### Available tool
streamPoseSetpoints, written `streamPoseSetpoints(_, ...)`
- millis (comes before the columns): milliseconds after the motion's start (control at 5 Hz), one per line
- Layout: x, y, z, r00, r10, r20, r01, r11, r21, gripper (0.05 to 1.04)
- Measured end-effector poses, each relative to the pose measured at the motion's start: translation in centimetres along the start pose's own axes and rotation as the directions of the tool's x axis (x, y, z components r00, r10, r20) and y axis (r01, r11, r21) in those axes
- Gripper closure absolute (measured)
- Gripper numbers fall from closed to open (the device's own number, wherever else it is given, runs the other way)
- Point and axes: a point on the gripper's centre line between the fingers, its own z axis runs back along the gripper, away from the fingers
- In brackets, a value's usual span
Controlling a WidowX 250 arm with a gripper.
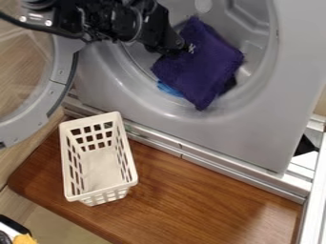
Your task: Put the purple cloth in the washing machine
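Observation:
The black gripper [173,45] is inside the round opening of the washing machine [105,71], up against the left side of the purple cloth [207,62]. Its tip end meets the cloth, and how they join there is hard to make out. The cloth lies spread in a rough diamond within the drum opening, one corner pointing up and another down towards the lower rim. A bit of blue fabric [168,89] peeks out under the cloth's lower left edge, and something dark shows at its right.
The machine's round door [56,86] stands open at the left. In front of the machine, a white slatted basket [131,167] with no contents in view sits on a brown wooden board [197,205]. A metal ledge [185,151] runs below the opening. Yellow and black items lie at the lower left corner.

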Motion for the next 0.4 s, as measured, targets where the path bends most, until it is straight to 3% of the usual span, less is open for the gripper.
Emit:
streamPoseSetpoints(200, -0.99, 0.60, -0.88, 0.999, 0.007, -0.049, -0.007, 1.000, 0.003, 0.858)
streamPoseSetpoints(400, -1.67, 1.13, -0.94, 0.996, 0.022, -0.085, -0.018, 0.999, 0.044, 0.606)
